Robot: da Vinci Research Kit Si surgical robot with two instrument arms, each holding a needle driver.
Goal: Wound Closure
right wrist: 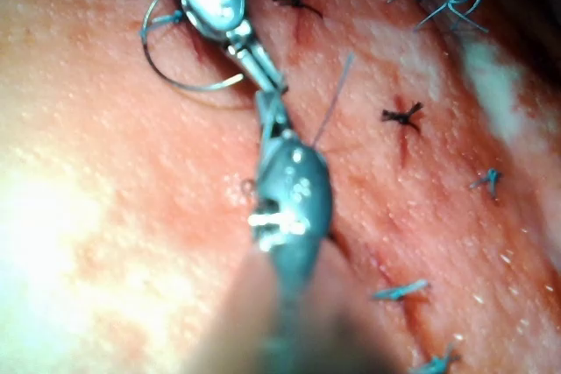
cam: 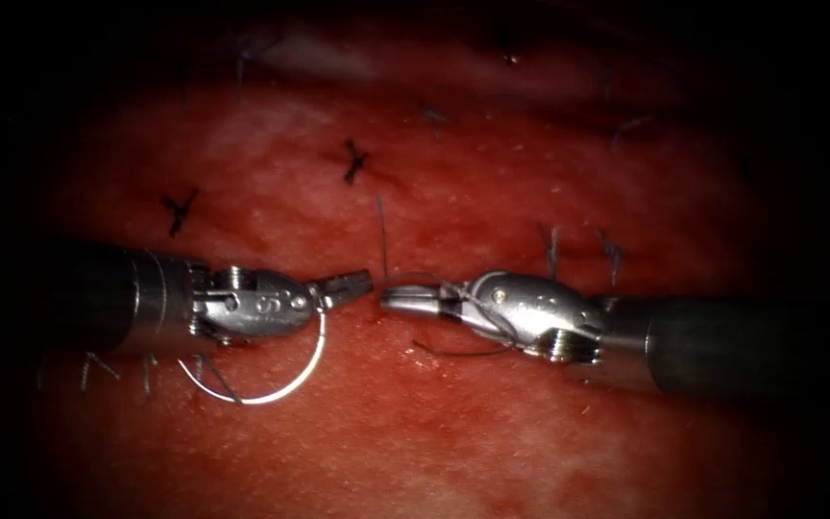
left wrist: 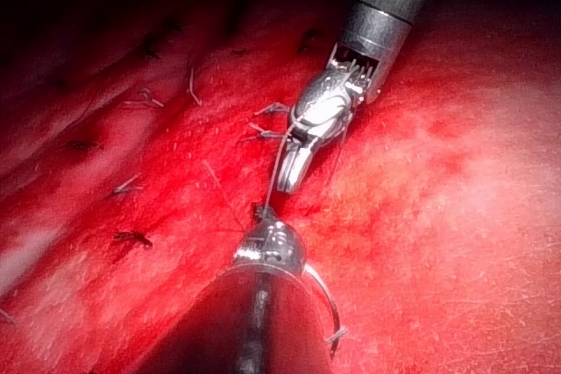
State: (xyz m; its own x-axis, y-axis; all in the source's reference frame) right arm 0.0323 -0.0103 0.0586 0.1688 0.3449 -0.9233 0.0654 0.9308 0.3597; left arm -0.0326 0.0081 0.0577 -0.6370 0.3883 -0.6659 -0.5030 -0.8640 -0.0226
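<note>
My left tool comes in from the left with its jaws shut on the curved needle near one end. The needle's arc hangs below the tool, over the tissue and not in it, left of the stitch site. My right tool meets it tip to tip, jaws shut, with dark thread looped around its body. A short thread tail stands up between the two tips. The left wrist view has the right tool, thread and needle. The right wrist view has the left tool and needle.
Several finished knotted stitches with cut thread ends dot the tissue: and at the lower left. The tissue around the tools is reddish. A slack strand of thread lies under the right tool.
</note>
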